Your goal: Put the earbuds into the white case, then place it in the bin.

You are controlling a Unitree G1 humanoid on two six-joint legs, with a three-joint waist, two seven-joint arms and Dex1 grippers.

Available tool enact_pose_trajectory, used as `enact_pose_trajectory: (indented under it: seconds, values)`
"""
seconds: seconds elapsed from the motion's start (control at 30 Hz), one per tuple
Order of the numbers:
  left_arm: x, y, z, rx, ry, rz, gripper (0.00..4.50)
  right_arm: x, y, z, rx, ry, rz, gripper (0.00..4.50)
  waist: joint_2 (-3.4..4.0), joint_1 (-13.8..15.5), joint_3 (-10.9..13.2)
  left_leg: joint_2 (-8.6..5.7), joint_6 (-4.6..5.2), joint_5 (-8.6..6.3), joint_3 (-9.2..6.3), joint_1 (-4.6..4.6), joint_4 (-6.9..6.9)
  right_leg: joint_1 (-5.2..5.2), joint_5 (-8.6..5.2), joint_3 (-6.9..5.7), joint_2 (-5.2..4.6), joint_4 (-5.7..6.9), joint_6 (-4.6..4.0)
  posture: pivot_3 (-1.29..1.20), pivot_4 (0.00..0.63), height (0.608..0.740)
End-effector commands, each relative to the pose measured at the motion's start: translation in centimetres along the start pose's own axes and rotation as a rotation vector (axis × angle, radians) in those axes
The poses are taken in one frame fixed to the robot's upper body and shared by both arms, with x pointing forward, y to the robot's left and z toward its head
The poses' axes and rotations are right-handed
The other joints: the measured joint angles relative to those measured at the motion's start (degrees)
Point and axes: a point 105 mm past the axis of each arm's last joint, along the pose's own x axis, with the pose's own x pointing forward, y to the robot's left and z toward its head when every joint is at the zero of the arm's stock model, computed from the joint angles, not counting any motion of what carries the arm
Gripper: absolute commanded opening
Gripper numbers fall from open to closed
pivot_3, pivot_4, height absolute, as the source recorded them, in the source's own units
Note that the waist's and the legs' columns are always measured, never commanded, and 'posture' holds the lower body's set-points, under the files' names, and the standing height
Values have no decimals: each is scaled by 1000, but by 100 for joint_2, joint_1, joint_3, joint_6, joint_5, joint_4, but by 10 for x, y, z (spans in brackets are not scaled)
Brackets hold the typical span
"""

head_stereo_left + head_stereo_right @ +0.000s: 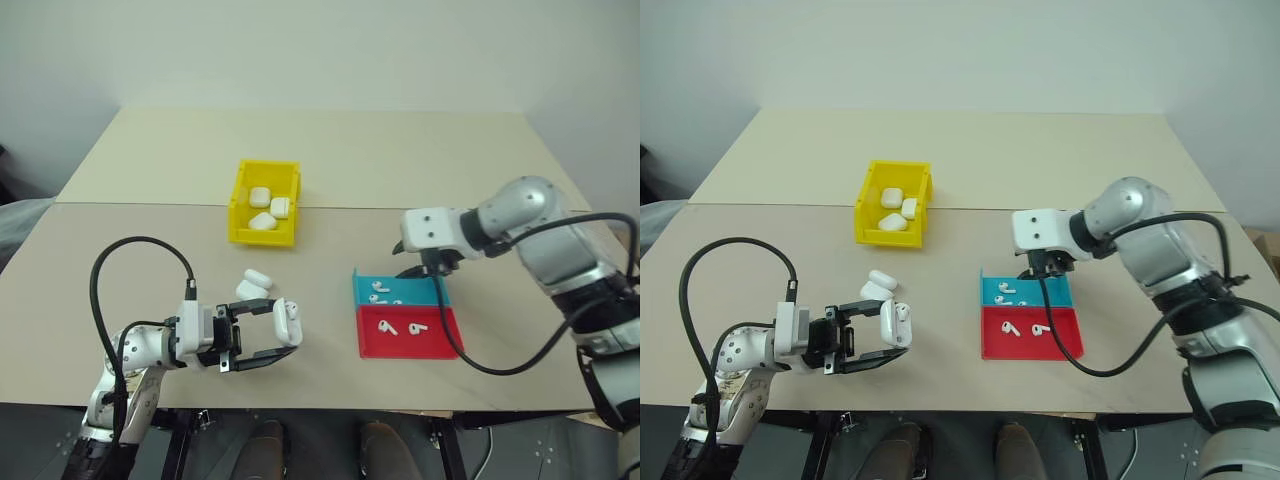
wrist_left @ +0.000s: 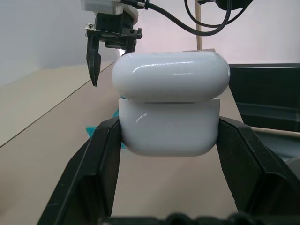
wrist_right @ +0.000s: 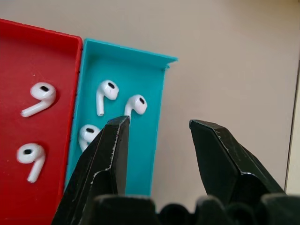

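Hovering over the teal tray [image 1: 400,291] near the table's front right edge, the right gripper [image 3: 157,140], half open and empty, could nudge an earbud [image 3: 106,93] aside, while the left gripper [image 1: 268,337] clamps the white case [image 1: 287,320] lid ajar near the front left.

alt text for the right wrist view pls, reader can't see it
The right pincer, open, hangs over the edge of a teal tray that holds three earbuds. A red tray with two more earbuds sits flush against it, both on a tan table.
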Motion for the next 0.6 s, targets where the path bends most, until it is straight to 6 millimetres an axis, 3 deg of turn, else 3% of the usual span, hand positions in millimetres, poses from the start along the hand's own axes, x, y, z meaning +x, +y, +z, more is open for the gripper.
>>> enact_pose_trajectory:
  seconds: [0.03,0.6]
  values:
    - [4,-3,9,46,-24,4,2768,8,-4,-1,-44,89,17,2483,0,21,0,0,0,0,-2,-2,0,-1,0,-2,-1,0,0,0,150,740]
    - [12,-7,7,50,-32,36,2768,31,3,1,-95,142,57,2483,1,9,0,-7,-1,1,-35,0,0,-3,5,-13,-2,10,-4,0,150,740]
